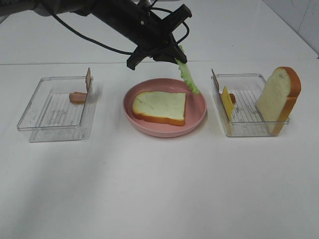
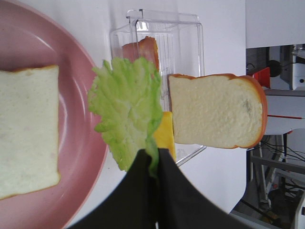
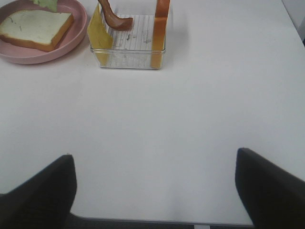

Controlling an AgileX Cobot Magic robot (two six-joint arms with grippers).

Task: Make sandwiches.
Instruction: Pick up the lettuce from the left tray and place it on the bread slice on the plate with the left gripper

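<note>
Hanging lettuce: thin green leaf, pinched at 1 edge, dangling over the far right rim of the pink plate. Judged very light and limp, likely to sway or fold when let go.
Left jaws: left gripper closed on the lettuce's edge.
On the plate: 1 bread slice lying flat, bare on top. It looks like soft foam, best taken by its crust edges.
Right tray: second bread slice standing upright, cheese slice on edge against the wall nearest the plate, bacon strip beside it.
Left tray: more bacon.
Right jaws: right gripper wide apart and empty over the bench, well apart from the food.
In the way: judged nothing between leaf and slice. The tray walls hem in the upright pieces.
</note>
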